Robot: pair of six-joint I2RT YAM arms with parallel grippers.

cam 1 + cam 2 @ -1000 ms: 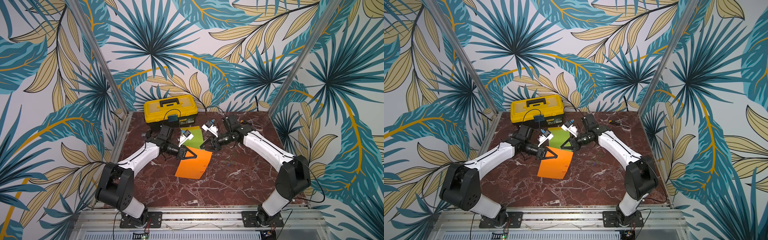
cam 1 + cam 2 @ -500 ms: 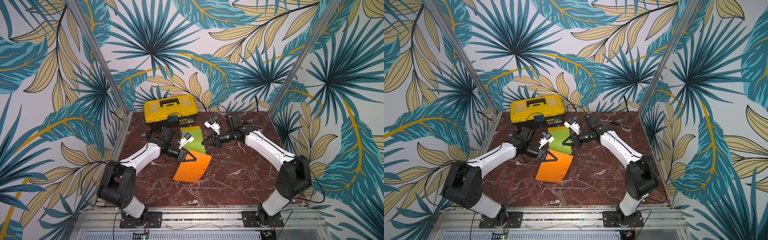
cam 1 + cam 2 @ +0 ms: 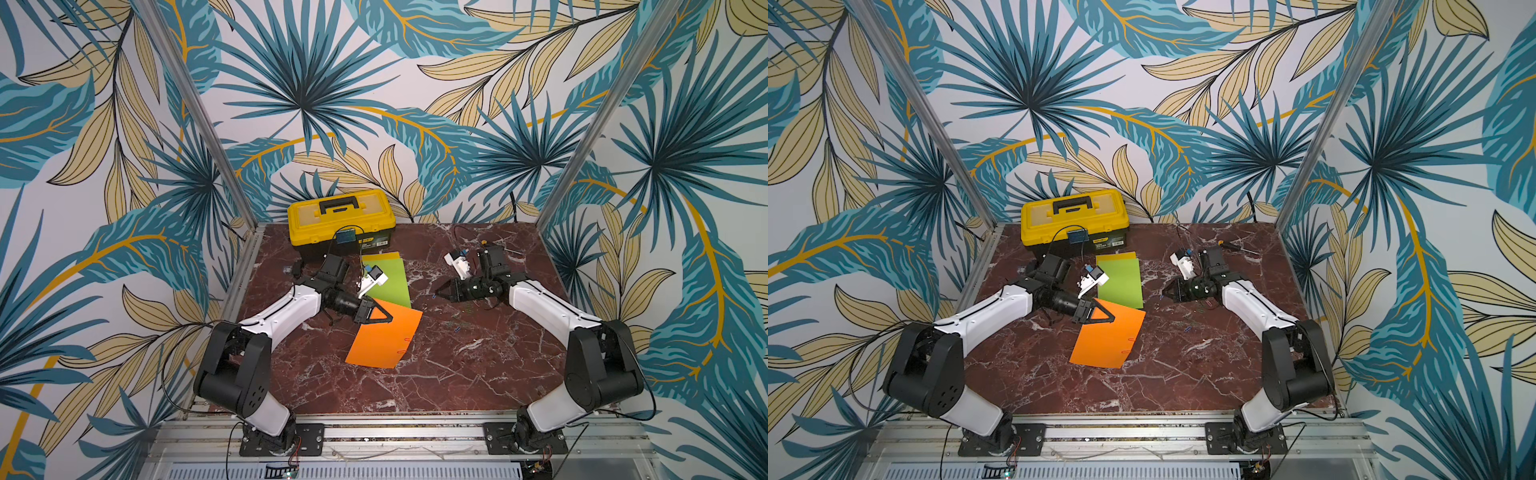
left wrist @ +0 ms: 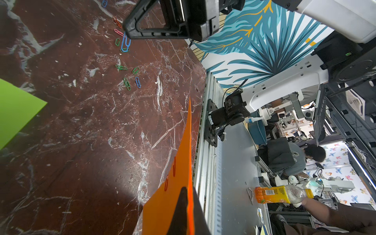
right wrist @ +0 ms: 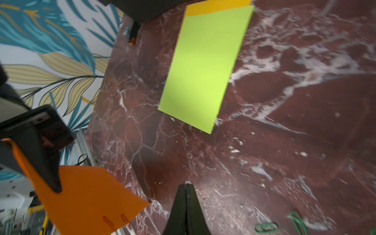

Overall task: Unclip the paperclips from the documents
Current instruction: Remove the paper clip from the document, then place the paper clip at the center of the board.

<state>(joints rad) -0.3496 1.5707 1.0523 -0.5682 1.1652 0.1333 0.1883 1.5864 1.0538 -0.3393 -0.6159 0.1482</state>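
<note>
My left gripper is shut on a far corner of the orange document and holds that corner off the table. Two red paperclips sit on its right edge. The lime green document lies flat behind it, over a yellow one. My right gripper is shut, low over bare table right of the sheets. A blue paperclip is right at its tip; whether it is held I cannot tell. Several loose paperclips lie nearby.
A yellow-and-black toolbox stands at the back, just behind the sheets. A small screwdriver lies at the back right. The marble table ends in a metal rail at the front.
My right gripper has drawn back to the right, away from the orange sheet's edge. The left gripper keeps its grip, and the orange sheet has shifted slightly.
</note>
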